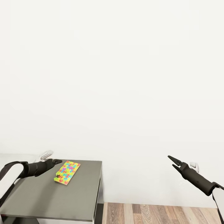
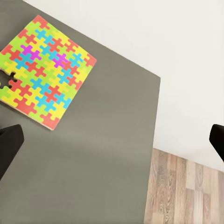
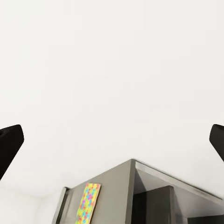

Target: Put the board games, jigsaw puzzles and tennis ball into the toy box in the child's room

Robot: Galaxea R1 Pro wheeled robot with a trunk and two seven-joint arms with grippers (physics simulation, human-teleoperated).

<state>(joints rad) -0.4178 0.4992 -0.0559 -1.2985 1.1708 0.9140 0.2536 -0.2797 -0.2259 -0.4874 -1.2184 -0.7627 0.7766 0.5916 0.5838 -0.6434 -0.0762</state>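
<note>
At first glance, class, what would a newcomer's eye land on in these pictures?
The thin flat square jigsaw puzzle of bright multicoloured interlocking pieces stands out, lying on the dark-grey desk top near its far edge. The left end effector hovers just beside it, while the right end effector hangs over the wood-plank floor.

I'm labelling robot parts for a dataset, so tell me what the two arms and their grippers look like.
Both arms are alike: glossy white upper shells that give way to matte black forearms. The left gripper and right gripper are black and taper to slim pointed fingers. A small pale grey-white fitting sits beside each wrist. No cables or markings are visible.
</note>
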